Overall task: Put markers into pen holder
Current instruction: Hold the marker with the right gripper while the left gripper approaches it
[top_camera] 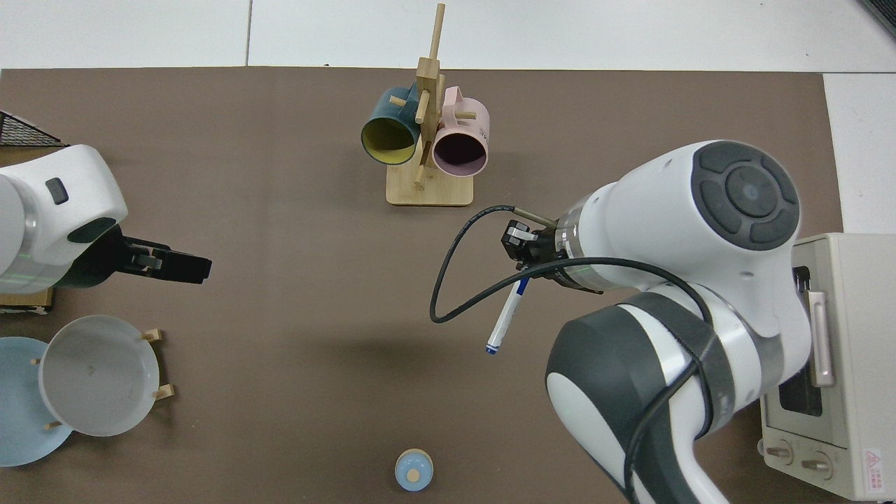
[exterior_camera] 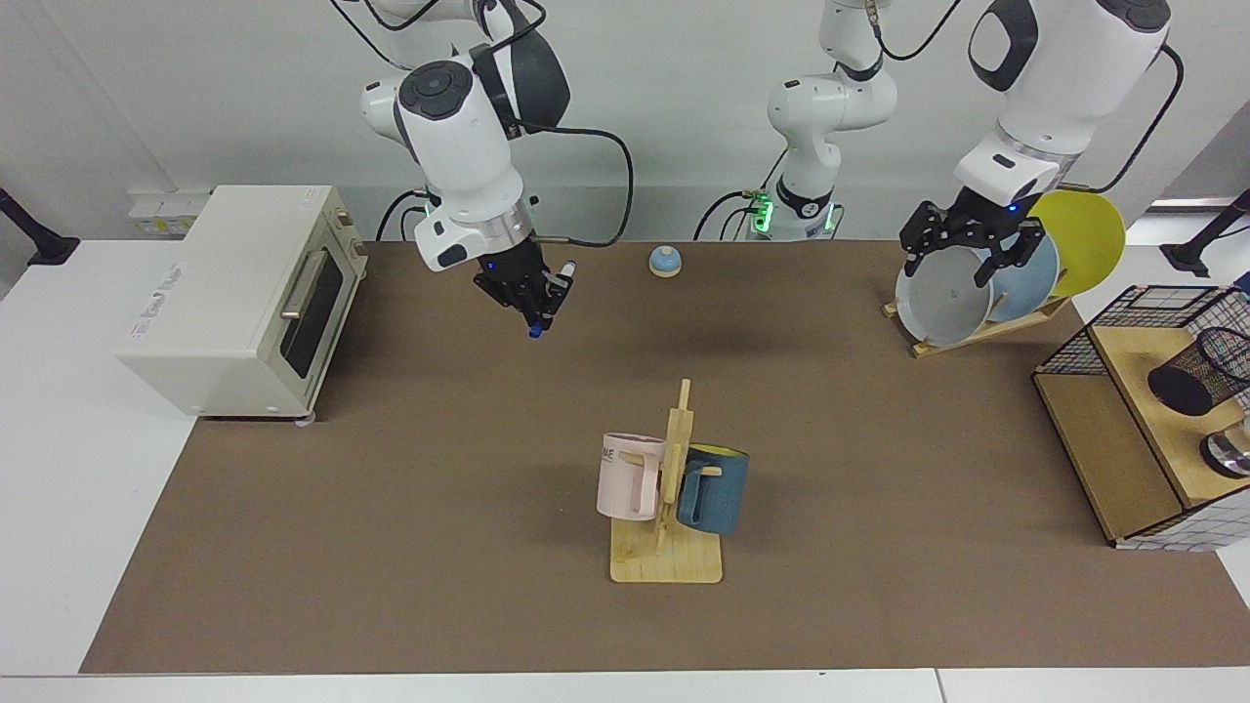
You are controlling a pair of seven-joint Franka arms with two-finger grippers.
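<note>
White-barrelled marker hangs clamped in the right end effector, upper left of centre, above the brown tabletop. Left end effector hovers spread wide and empty before the plates. Pen holder lies tilted at far right.

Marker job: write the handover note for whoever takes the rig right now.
Right gripper: shut on the marker, held in the air above the mat, between the toaster oven and the mug rack.
Left gripper: open, empty, hanging over the plate rack.
Pen holder: on the wooden shelf in the wire basket, at the far end of the table from the marker.
Done: marker picked up.
Left: carry it across and drop it into the pen holder.
</note>
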